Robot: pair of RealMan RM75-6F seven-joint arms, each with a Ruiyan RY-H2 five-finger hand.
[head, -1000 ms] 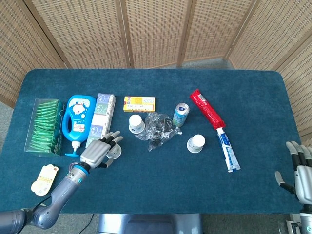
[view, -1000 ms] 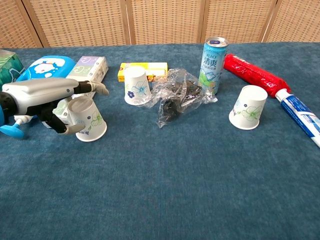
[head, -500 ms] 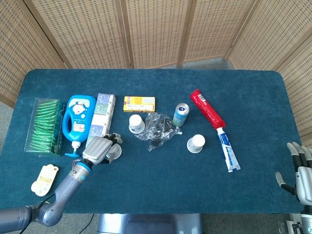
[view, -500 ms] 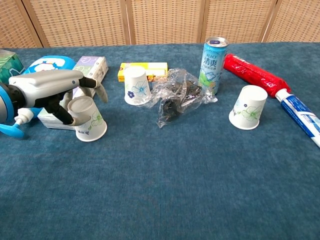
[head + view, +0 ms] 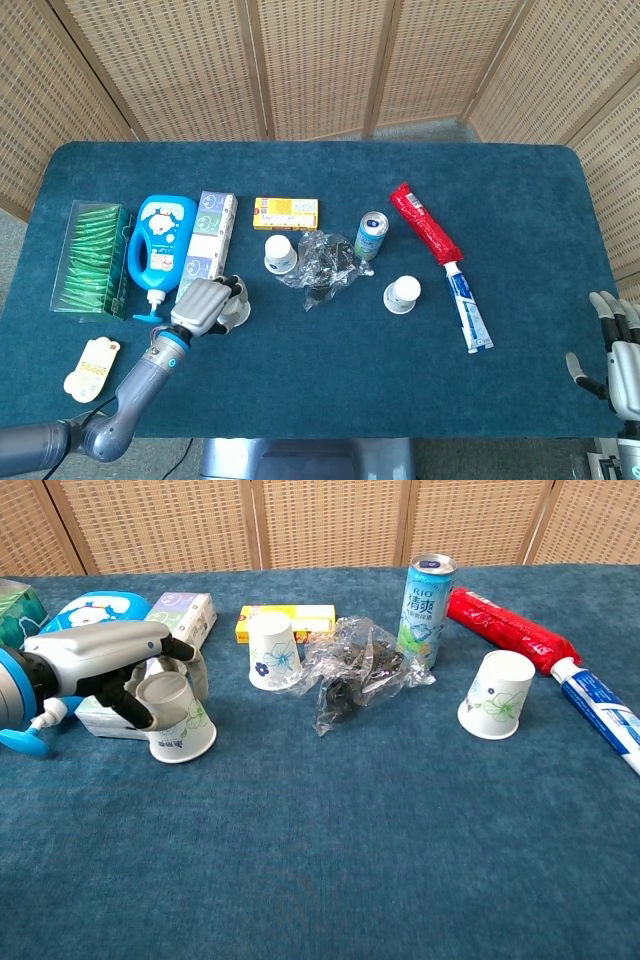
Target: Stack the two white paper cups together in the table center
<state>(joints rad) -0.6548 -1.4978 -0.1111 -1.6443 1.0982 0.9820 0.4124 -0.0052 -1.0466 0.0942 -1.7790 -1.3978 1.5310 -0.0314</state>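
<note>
Three white paper cups with flower prints stand upside down on the blue table. My left hand [image 5: 205, 305] [image 5: 115, 665] has its fingers curled around the leftmost cup [image 5: 178, 727] [image 5: 238, 314], thumb on the near side, and the cup still rests on the cloth. A second cup [image 5: 275, 652] [image 5: 279, 253] stands near the yellow box. The third cup [image 5: 497, 708] [image 5: 402, 294] tilts slightly at centre right. My right hand [image 5: 618, 352] hangs at the table's near right edge, fingers apart and holding nothing.
A crumpled clear plastic wrap [image 5: 360, 670] lies between the cups beside a drink can [image 5: 428, 598]. A red pack [image 5: 508, 630] and a toothpaste tube [image 5: 600, 705] lie right. At the left are a blue bottle [image 5: 160, 245], a carton [image 5: 205, 245] and a green packet tray [image 5: 90, 258].
My left hand's fingers have closed in around the leftmost cup. The right hand has stayed where it was.
</note>
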